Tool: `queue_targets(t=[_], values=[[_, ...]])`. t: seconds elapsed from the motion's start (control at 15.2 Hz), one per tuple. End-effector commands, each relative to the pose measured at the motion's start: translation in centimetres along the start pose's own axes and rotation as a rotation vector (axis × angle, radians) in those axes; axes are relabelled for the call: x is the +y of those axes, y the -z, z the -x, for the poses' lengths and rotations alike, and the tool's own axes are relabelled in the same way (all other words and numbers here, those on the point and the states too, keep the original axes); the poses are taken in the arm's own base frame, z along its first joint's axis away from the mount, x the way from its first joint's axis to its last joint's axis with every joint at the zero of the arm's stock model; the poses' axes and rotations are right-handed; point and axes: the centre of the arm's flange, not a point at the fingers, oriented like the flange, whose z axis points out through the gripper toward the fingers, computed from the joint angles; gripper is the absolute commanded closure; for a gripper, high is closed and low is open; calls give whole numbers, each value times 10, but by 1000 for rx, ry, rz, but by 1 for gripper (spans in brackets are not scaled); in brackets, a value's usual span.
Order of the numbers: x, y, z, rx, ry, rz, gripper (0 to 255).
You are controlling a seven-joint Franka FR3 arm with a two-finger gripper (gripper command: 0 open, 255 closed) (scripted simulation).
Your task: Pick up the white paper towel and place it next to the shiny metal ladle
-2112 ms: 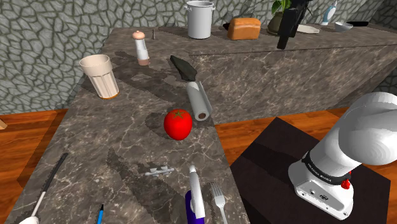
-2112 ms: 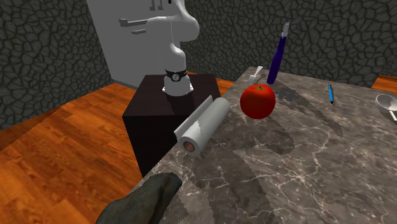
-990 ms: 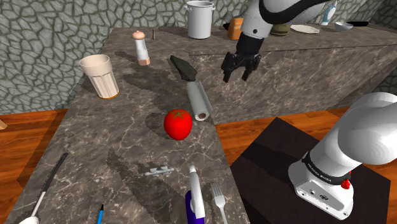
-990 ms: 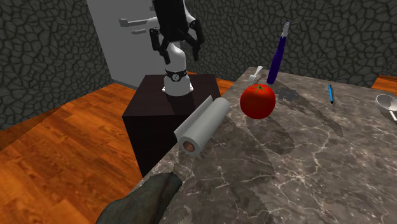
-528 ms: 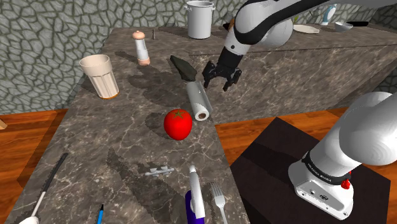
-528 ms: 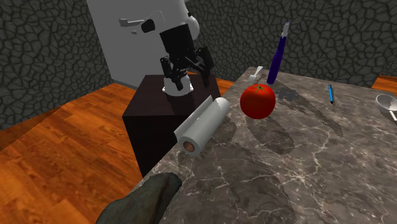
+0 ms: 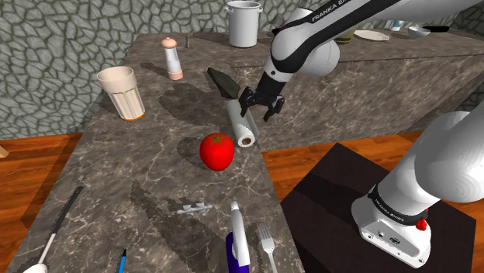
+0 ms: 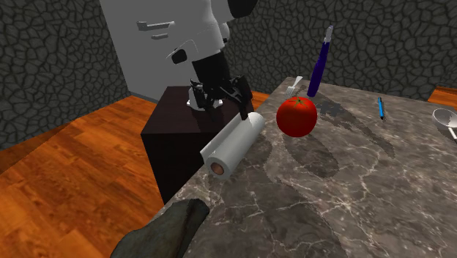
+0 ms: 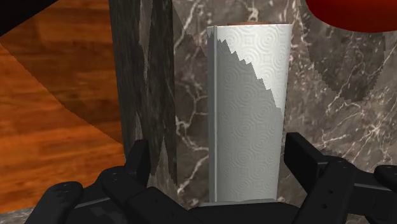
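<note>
Hovering low over the paper towel (image 7: 242,122), the black gripper (image 7: 258,105) hangs at the end of the white arm, pointed down at the marbled bench (image 7: 155,178). Jaws spread: in the wrist view one finger stands on each side of the roll (image 9: 248,108), neither plainly pressing on it. Gripper (image 9: 222,156) sits over the end of the roll farthest from the tomato (image 9: 356,13).

Roll is pale grey-white and embossed, with a straight sheet edge. It lies on its side, close along the bench edge that faces the stand (image 7: 372,202).

Red tomato (image 7: 217,150) just beside the roll's near end, apart from it. Dark wedge-shaped thing (image 7: 223,81) near its other end.

Ladle (image 7: 58,229) lies well apart from the roll, at the shoulder view's lower left corner. Second exterior view: ladle bowl (image 8: 443,119) at the right edge, roll (image 8: 236,143) at the bench's left edge.
</note>
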Motion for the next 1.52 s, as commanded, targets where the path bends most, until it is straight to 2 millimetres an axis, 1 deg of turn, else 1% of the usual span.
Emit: queue_targets(t=[0.0,0.46,0.53,1.12,1.45], values=[[0,-7,1,1,0,0,0],[0,-7,1,1,0,0,0],[0,-7,1,1,0,0,255],[0,-7,1,1,0,0,255],[-10,18,1,1,0,0,255]])
